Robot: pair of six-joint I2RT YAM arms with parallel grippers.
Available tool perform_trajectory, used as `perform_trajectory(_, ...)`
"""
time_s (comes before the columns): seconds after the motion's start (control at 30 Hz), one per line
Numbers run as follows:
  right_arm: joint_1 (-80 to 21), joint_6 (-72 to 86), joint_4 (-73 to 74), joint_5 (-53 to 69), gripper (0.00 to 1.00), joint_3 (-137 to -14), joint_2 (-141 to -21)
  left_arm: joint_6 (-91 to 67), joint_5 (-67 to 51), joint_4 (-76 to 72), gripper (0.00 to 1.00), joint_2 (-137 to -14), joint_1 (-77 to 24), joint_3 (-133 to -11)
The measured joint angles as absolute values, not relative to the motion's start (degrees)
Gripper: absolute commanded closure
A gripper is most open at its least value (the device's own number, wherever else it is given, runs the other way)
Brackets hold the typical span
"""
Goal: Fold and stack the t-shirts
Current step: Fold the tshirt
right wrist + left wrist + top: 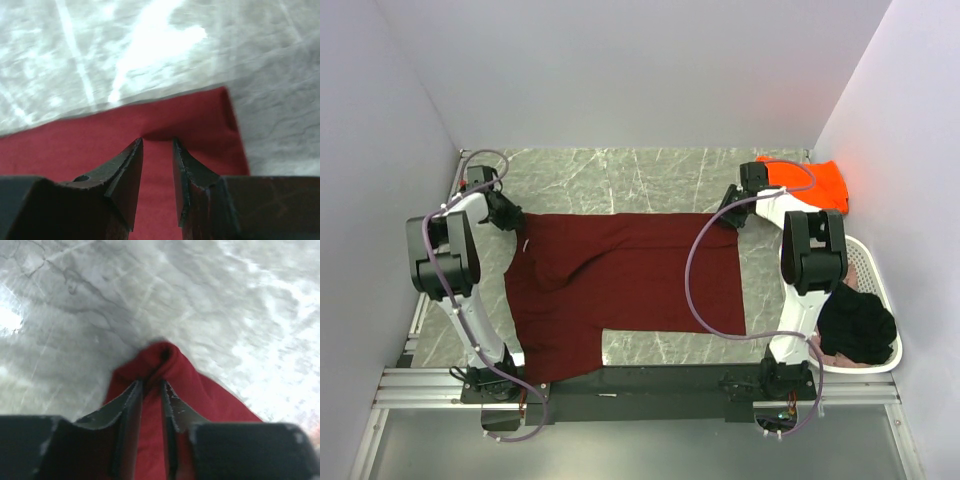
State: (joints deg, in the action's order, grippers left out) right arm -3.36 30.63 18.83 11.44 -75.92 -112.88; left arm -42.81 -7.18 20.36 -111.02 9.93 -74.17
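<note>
Top cam looks down on the whole worktop [620, 170] from behind; wrist cams sit tight behind left hand [151, 390] and right hand [157, 147], all sharing the maroon shirt [620, 280].

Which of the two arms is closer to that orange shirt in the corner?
Right. The right gripper sits at the maroon t-shirt's far right corner, just beside the orange t-shirt; the left gripper is at the far left corner.

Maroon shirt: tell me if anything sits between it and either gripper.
Nothing visible does. The left gripper and right gripper are each at a far corner of the maroon shirt, with cloth under their part-open fingers.
</note>
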Motion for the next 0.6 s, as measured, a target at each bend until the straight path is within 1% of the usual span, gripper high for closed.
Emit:
perform_trajectory(0.03,-3.07,30.89,18.83,11.44,0.63,-75.96,-113.6,-42.85,-7.11,20.14,0.76,-112.07,9.93,-74.46)
perform_trajectory(0.17,-1.87,32.18,19.07,11.38,0.63,-76.6,-114.59,-43.42,-5.89,20.03,0.8,-113.65,10.15,-75.46)
perform_trajectory(0.4,0.14,34.76,21.15,11.03,0.63,-78.39,-115.74,-46.22,-4.6,20.4,0.8,-114.17,11.38,-76.01)
perform_trajectory(0.47,0.75,35.09,21.3,11.29,0.63,-79.0,-116.16,-46.3,-4.54,20.49,0.75,-114.17,11.88,-76.05)
perform_trajectory(0.5,1.06,35.11,21.37,11.6,0.62,-79.15,-116.2,-46.3,-4.47,20.86,0.71,-114.17,12.08,-76.31)
perform_trajectory(0.6,1.58,34.61,21.93,11.66,0.62,-79.72,-116.2,-45.89,-4.05,22.11,0.63,-114.15,12.23,-77.23)
